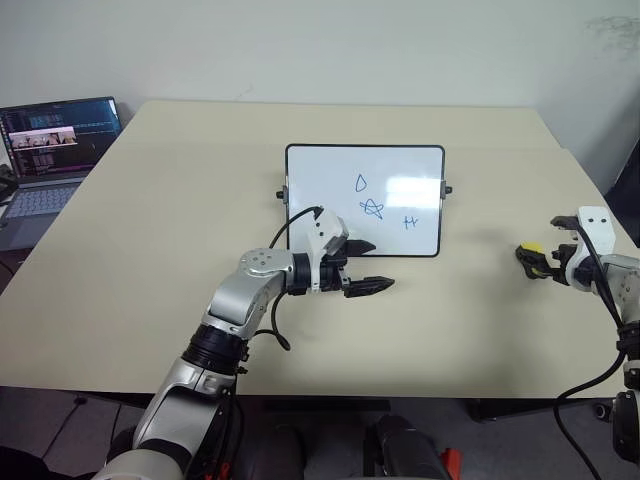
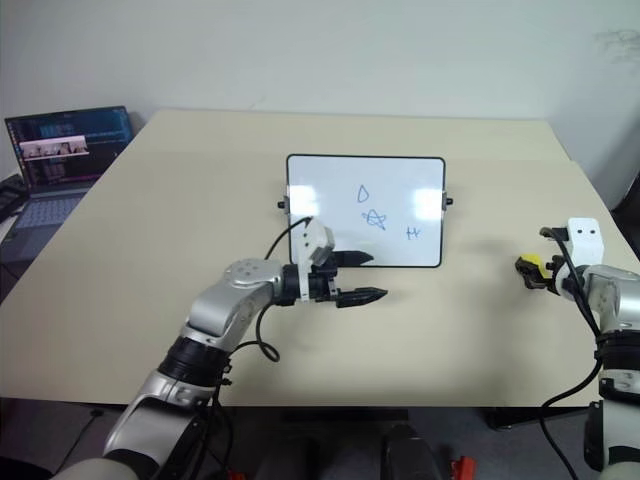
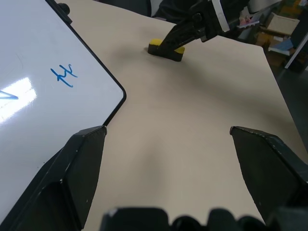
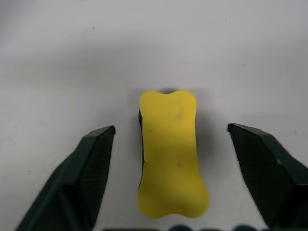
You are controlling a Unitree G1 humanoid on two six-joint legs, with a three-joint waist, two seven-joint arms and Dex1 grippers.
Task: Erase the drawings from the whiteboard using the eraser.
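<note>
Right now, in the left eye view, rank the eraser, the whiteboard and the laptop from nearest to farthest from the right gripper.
1. The eraser, on the table right at the right gripper, between its open fingers.
2. The whiteboard, mid-table, off to the gripper's left.
3. The laptop, at the table's far left edge.
</note>
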